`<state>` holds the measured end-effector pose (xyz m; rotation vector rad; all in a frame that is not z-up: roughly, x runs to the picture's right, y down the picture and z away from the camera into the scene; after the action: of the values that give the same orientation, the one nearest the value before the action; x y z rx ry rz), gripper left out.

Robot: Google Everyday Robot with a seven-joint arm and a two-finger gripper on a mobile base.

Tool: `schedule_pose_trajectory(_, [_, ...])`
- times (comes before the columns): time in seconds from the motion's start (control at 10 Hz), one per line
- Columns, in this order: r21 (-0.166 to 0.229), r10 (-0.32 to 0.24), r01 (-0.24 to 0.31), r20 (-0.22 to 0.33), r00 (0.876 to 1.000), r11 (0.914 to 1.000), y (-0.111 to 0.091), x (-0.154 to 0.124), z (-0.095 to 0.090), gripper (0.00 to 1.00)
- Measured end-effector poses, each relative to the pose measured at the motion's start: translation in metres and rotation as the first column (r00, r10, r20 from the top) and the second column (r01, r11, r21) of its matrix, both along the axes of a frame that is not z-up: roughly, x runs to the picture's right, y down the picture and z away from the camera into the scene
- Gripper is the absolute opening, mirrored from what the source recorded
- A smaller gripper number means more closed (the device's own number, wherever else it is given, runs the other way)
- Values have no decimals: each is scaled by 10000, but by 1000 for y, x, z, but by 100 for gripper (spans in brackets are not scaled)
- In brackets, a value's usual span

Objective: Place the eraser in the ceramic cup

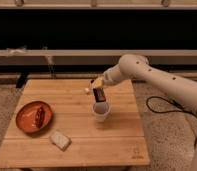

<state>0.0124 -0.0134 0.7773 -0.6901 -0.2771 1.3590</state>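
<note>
A white ceramic cup (100, 111) stands upright near the middle of the wooden table (77, 145). My gripper (98, 89) hangs just above the cup, at the end of the white arm (157, 80) reaching in from the right. It is shut on the eraser (99, 95), a dark block with an orange edge, whose lower end sits right over the cup's mouth.
An orange plate (27, 119) with a dark snack bar (39, 116) sits at the table's left. A pale sponge-like block (60, 139) lies near the front left. A small light object (86, 90) lies behind the cup. A black cable (164, 106) runs on the floor at right.
</note>
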Motion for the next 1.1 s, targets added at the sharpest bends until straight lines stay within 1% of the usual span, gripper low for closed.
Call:
schedule_pose_trajectory(0.2, [-60,127,-127,63,9999,9999,11,7,-3,0])
schedule_pose_trajectory(0.3, [-100,134,-133,129,9998,9999,17,5,-4,2])
schedule_pose_trajectory(0.4, [-151,154,-151,190,9997,9998,26,3,-5,10])
schedule_pose_trajectory(0.6, [-253,233,-226,291,9993,9994,38,1,-6,32])
schedule_pose_trajectory(0.9, [-252,350,-343,281,9990,9991,41,-1,-4,60])
schedule_pose_trajectory(1.0, [-201,380,-375,244,9990,9991,39,-2,-2,71])
schedule_pose_trajectory(1.1, [-124,389,-387,215,9990,9992,35,-4,-1,78])
